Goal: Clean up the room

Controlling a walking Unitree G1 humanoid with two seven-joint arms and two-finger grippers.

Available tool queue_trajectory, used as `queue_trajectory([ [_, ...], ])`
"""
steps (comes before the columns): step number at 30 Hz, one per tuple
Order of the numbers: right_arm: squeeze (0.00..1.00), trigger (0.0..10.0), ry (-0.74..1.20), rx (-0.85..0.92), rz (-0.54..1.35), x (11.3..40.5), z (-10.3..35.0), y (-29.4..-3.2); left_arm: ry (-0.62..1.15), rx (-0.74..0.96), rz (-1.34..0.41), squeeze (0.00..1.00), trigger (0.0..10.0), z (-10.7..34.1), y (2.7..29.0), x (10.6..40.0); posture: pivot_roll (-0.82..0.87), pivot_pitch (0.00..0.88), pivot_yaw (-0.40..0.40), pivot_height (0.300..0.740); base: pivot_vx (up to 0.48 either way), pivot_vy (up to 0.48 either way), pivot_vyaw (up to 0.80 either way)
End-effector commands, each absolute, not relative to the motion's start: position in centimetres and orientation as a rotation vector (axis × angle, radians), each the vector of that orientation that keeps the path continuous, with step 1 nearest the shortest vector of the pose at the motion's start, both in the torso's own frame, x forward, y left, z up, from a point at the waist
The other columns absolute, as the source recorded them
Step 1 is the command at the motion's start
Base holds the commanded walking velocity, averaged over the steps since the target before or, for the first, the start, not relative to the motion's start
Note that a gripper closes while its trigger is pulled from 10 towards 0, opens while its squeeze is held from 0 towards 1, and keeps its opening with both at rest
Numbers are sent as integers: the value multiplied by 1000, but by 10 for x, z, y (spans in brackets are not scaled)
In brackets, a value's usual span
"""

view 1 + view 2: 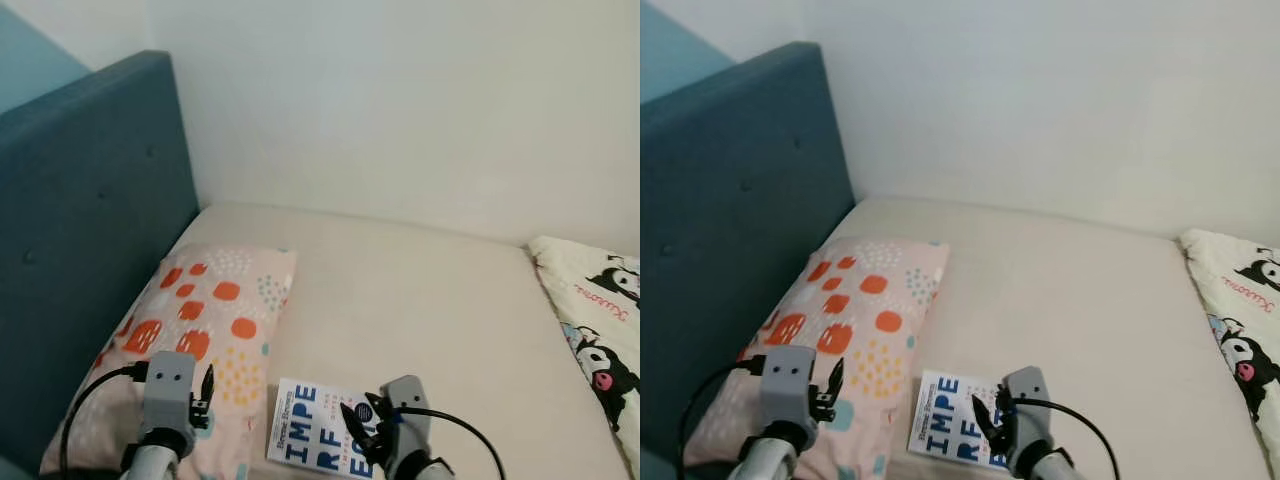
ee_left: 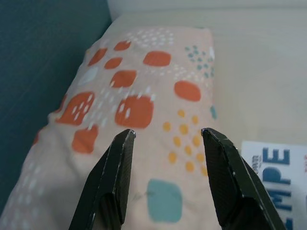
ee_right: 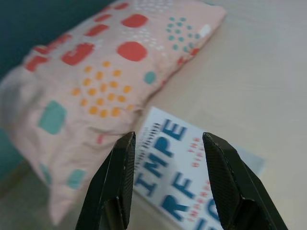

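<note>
White book (image 1: pixel 318 440), blue block lettering, flat on bed (image 1: pixel 420 300), just beside patterned pillow (image 1: pixel 200 340).

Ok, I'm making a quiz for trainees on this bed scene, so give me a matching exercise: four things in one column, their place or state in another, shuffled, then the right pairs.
Things:
1. pillow
2. book
3. cartoon blanket
4. left tool

Places or states:
A. open, above the pillow
B. flat on the mattress, cover up, beside the pillow
C. against the blue headboard
D. at the bed's far right edge

Pairs: 1-C, 2-B, 3-D, 4-A
</note>
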State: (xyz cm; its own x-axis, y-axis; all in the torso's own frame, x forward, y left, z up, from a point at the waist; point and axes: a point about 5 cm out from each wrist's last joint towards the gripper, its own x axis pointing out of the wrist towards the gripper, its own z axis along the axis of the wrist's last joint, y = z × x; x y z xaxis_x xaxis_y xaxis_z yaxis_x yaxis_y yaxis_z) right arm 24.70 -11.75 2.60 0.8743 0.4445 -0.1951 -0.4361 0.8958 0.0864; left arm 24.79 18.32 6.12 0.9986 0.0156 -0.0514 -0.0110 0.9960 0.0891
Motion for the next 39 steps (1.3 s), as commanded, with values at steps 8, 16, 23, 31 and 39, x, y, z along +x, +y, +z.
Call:
queue_trajectory([
  [8,0,10000,292,49,441,240,7,-118,146,60,58,0,10000,40,188,241,38,113,-90,740,0,0,0],
  [16,0,10000,408,37,355,238,-13,-126,270,89,38,0,10000,14,185,237,39,113,-89,740,0,0,0],
  [23,0,10000,429,37,343,236,-17,-128,306,99,22,0,10000,9,182,237,37,108,-84,740,0,0,0],
  [31,0,10000,438,45,334,234,-21,-128,303,109,12,0,10000,7,182,237,40,103,-85,740,0,0,0],
  [39,0,10000,443,19,351,237,-21,-127,302,117,18,0,10000,8,182,240,38,103,-88,740,0,-180,300],
])
